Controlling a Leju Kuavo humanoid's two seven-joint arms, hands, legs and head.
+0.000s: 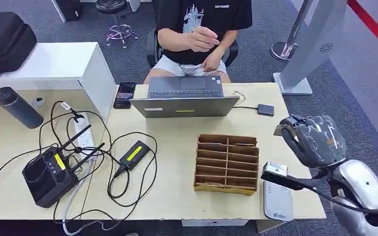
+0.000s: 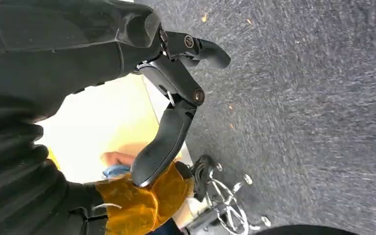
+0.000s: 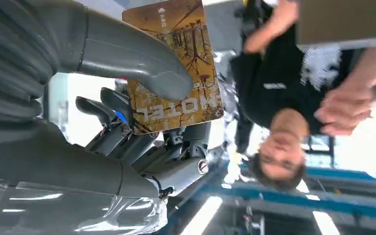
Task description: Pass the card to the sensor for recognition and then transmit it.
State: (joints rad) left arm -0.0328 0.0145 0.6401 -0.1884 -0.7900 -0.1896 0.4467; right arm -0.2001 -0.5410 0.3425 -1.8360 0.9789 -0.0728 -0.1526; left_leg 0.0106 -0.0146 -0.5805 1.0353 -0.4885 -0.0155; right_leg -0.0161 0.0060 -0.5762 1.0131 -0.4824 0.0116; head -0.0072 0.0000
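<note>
Right hand holds hotel card up, person opposite

While the right hand (image 3: 127, 122) is raised off the table's right end, it pinches the card (image 3: 176, 68): thick grey thumb pressed on the face, darker fingers (image 3: 103, 110) curled behind it. Card is tan-gold with a dark bare-tree print and white "HOTEL" lettering, rounded corners, flat, unbent. In the head view the right hand (image 1: 315, 140) hovers past the table (image 1: 177, 196) edge, above and beyond the white sensor (image 1: 277, 202) lying flat at the near right corner, just beside the brown slotted card box (image 1: 226, 162). Left hand (image 2: 171, 98) hangs over grey carpet, fingers partly curled, apart, holding nothing. A person (image 1: 202, 29) sits behind the laptop (image 1: 184, 96), one hand lifted.
</note>
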